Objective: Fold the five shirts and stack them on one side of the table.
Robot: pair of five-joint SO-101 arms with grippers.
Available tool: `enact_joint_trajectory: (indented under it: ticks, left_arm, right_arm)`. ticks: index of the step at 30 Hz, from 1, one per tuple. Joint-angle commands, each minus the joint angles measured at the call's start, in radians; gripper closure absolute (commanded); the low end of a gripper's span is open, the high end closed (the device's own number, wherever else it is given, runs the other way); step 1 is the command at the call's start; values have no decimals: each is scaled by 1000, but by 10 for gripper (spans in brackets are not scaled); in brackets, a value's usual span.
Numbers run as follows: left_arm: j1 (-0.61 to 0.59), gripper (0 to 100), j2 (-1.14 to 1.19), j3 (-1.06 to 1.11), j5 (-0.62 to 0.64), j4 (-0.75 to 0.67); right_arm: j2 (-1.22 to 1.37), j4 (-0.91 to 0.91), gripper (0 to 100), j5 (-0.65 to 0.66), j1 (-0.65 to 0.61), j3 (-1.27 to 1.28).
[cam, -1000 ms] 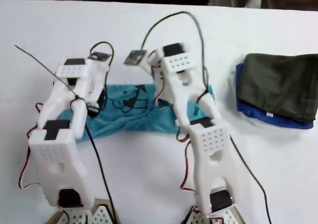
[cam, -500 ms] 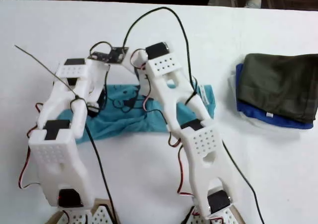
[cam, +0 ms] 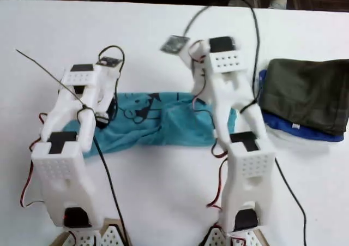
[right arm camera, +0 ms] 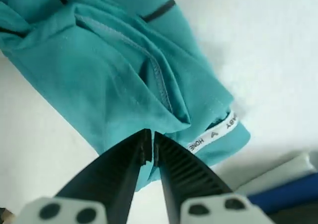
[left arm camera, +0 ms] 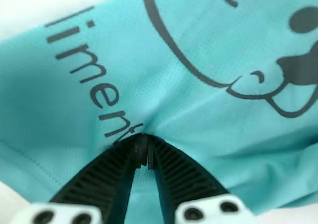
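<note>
Cloth covered at both ends from above: left arm (cam: 68, 131) over the left end of the teal shirt (cam: 163, 126), right arm (cam: 240, 148) over part of its right end; at far right, the folded stack cut off by the frame's edge, with a pale layer (cam: 268, 128) at its bottom hard to tell from the tabletop. Left gripper (left arm camera: 142, 143) with black fingers (left arm camera: 181, 177) pressed together on a puckered pinch of the teal cloth; right gripper (right arm camera: 150, 144) likewise closed, tips at a raised fold near the shirt's edge (how much cloth caught there, hard to make out).

White table (cam: 163, 33); thin dark wire (cam: 43, 69) lying across its left part; black cables (cam: 112, 197) looping over both arms; beyond the far edge, a dark strip of room.

Teal shirt lying crosswise near the table's middle, stretched between the two arms, wrinkled, bunched at the centre; dark line drawing (cam: 139, 108) and lettering on its left half; stitched seam and small white label (right arm camera: 211, 134) at the right end. Just beside that end, close to the right arm: dark green shirt (cam: 308, 93) folded flat on top of a blue shirt (cam: 289, 127).
</note>
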Motion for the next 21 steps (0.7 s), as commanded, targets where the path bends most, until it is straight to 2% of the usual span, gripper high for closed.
enact_joint_trajectory:
  ticks: [1,8,21]
  left_arm:
    - [-14,974,15,-33,0,-38]
    - [-15,974,15,-33,0,-38]
    - [-15,974,15,-33,0,-38]
  right_arm:
    - [-58,-18,974,-6,15,41]
    - [41,-90,878,-83,16,40]
    - [93,-117,904,-83,5,40]
